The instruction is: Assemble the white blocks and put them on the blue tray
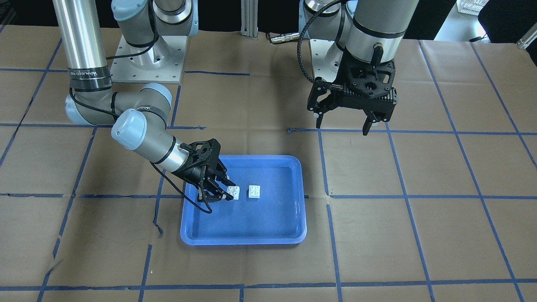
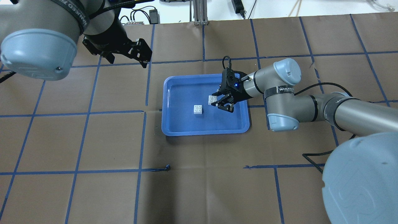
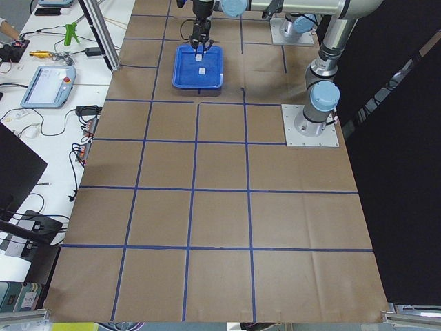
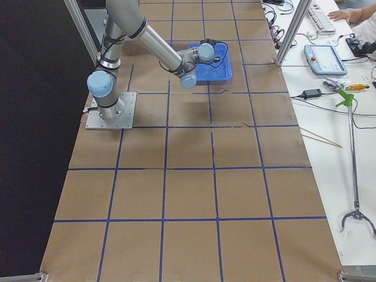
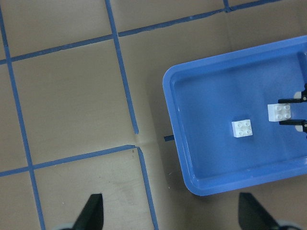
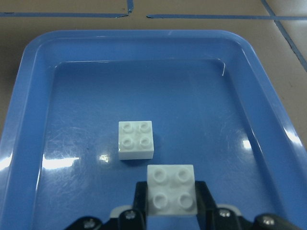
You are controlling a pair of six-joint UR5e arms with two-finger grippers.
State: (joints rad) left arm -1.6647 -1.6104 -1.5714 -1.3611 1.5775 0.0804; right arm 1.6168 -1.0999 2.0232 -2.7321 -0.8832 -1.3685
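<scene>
The blue tray (image 1: 243,241) lies mid-table, also in the overhead view (image 2: 205,132). One white block (image 1: 254,191) rests loose on its floor, studs up (image 2: 198,109) (image 6: 135,139) (image 5: 242,128). My right gripper (image 1: 228,193) (image 2: 219,102) reaches low into the tray. It is shut on the other white block (image 1: 234,192) (image 6: 171,189), with a finger (image 6: 204,191) on each side, just beside the loose block. I cannot tell whether the held block touches the floor. My left gripper (image 1: 344,125) (image 2: 126,59) hangs open and empty, high above the bare table beside the tray.
Brown paper with blue tape grid lines covers the table (image 2: 93,140). The two arm base plates (image 1: 147,58) stand at the robot's edge. A bench with a pendant (image 3: 48,83) and tools lies beyond the table's opposite edge.
</scene>
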